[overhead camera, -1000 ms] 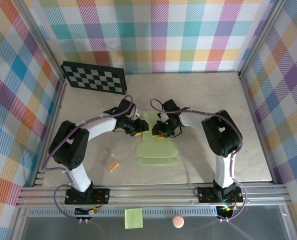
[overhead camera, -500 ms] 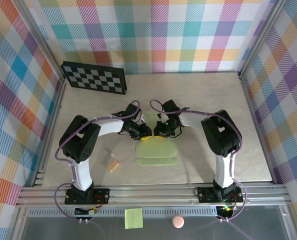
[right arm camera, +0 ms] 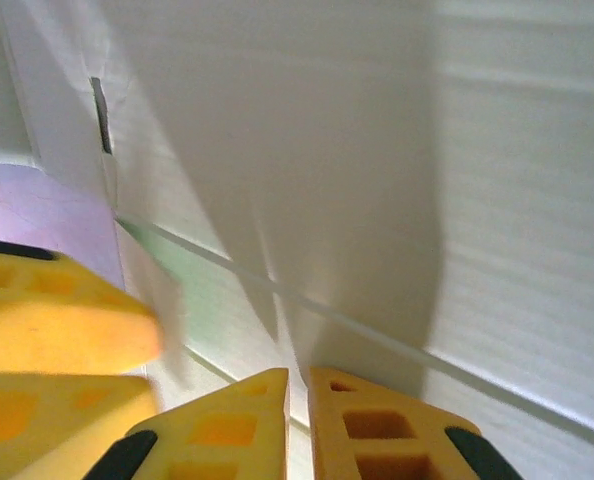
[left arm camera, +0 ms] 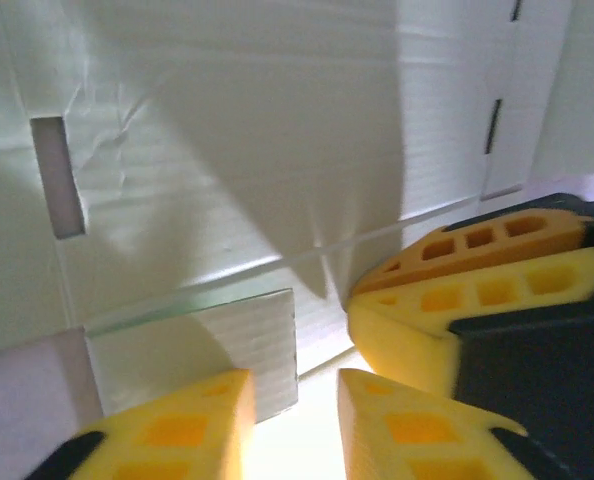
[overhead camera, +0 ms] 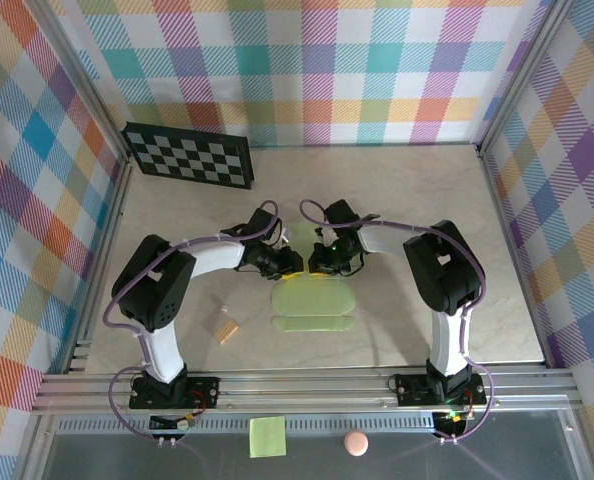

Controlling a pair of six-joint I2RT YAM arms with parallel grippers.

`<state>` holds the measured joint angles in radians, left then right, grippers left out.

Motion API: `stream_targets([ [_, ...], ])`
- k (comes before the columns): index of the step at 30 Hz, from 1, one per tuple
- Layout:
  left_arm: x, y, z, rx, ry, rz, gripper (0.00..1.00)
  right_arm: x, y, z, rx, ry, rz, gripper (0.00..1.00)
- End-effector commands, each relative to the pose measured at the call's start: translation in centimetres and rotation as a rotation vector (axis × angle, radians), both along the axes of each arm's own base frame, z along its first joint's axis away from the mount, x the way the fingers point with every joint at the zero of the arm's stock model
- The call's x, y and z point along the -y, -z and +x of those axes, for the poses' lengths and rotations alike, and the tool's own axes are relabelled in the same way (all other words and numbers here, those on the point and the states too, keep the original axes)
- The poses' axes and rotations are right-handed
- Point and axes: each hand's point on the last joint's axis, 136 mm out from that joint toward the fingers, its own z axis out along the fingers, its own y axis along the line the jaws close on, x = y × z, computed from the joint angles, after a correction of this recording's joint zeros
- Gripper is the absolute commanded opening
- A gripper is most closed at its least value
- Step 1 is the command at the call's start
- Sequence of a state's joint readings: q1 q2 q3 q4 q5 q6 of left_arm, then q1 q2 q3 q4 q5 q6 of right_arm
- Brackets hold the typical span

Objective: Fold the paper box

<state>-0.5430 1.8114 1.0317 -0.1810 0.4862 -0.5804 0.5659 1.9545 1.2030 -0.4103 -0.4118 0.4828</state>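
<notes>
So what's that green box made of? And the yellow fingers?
The paper box looks like thin matte card: sharp creases, cut slots, faint ribbing. The left fingers look like moulded yellow plastic or rubber, matte, with square holes; which one is unclear.

I've got L arm (overhead camera: 209, 258) and R arm (overhead camera: 392, 238) both reaching fwd, elbows out, forearms angled inward so the wrists meet in the middle. L pincer (overhead camera: 295, 263) and R pincer (overhead camera: 318, 262) sit tip to tip, approx touching. L fingers (left arm camera: 202, 410) stand slightly apart, narrow gap btwn them. R fingers (right arm camera: 372, 420) are pressed nearly together, just a slit.
</notes>
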Motion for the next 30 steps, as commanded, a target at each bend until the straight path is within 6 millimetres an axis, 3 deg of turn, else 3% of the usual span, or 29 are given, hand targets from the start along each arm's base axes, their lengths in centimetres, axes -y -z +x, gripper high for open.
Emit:
stream_targets([
  [1,-0.9,-3.8,1.1,0.122,-0.027,0.013,0.35,0.8,-2.0,0.2,0.0,0.02,0.01,0.16],
  [7,-3.6,-6.8,3.5,0.207,-0.107,-0.005,0.39,0.8,-4.7,3.8,0.043,0.066,0.058,0.23],
  [13,-5.4,-7.8,5.7,0.215,-0.14,-0.025,0.4,-0.3,-5.5,7.7,0.05,0.082,0.086,0.31],
  [22,-6.2,-7.9,7.5,0.207,-0.157,-0.05,0.4,-2.4,-4.5,12.0,0.031,0.096,0.108,0.34],
  [30,-6.7,-7.4,8.0,0.196,-0.169,-0.054,0.4,-2.9,-2.5,13.7,0.005,0.109,0.096,0.34],
])
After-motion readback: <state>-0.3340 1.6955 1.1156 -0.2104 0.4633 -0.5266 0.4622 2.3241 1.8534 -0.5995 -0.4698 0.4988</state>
